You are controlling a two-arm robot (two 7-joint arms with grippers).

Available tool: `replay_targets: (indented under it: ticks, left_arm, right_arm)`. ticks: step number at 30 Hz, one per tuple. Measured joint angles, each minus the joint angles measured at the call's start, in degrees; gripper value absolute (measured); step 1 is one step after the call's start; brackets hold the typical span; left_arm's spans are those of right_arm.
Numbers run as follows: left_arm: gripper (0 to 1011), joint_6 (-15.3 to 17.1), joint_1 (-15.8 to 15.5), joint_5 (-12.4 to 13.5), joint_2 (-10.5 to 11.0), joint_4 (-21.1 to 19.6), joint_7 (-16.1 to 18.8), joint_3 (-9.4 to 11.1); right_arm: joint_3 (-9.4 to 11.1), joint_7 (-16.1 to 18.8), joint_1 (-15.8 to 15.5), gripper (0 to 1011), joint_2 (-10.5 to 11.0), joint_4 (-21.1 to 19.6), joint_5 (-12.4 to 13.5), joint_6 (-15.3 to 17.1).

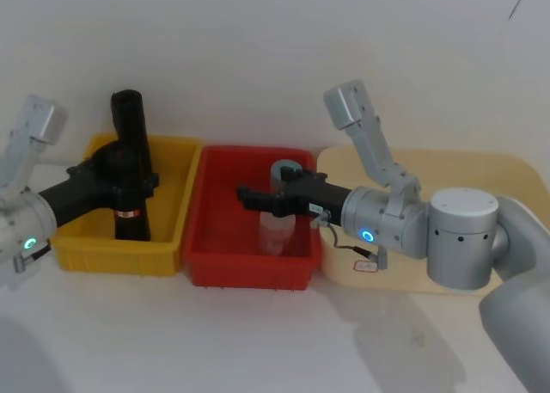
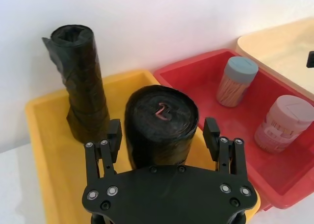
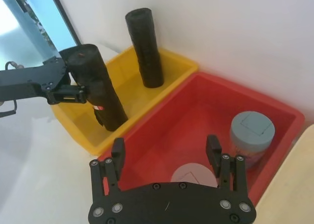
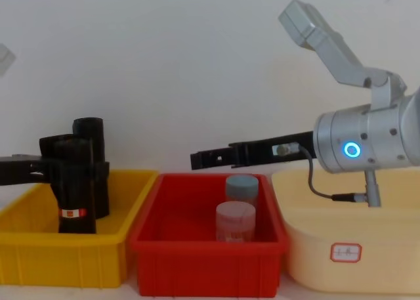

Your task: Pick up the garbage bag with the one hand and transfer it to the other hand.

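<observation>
Closest in, my left pincer [image 2: 162, 131] is open around the garbage bag [image 2: 161, 111], one finger on each side, above its red-and-white band. The bag stands in the yellow bin [image 1: 163, 254], just in front of a plain black roll [image 2: 81, 82]. Alongside, the red bin [image 1: 249, 271] holds a grey-lidded jar [image 3: 251, 133] and a pink-lidded jar [image 2: 284, 121]. My right pincer [image 3: 167, 148] hangs over them, spread wide. Beyond sits a cream tub [image 4: 387, 260]. All rest on a white desk [image 1: 258, 341] against a bare white wall [image 1: 258, 49].
</observation>
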Motion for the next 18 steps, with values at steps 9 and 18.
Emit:
replay_targets:
  ticks: [9,18]
  left_arm:
    - [1001,-0.4,-1.4,1.2,-0.8,1.4,-0.2,1.1]
    - [1001,-0.6,-1.9,1.8,-1.2,2.0,-0.2,1.5]
  right_arm:
    - [-0.6,0.4,0.5,1001,0.3,1.7,-0.4,0.3]
    - [-1.5,1.2,1.5,1001,0.4,4.3,-1.5,0.7]
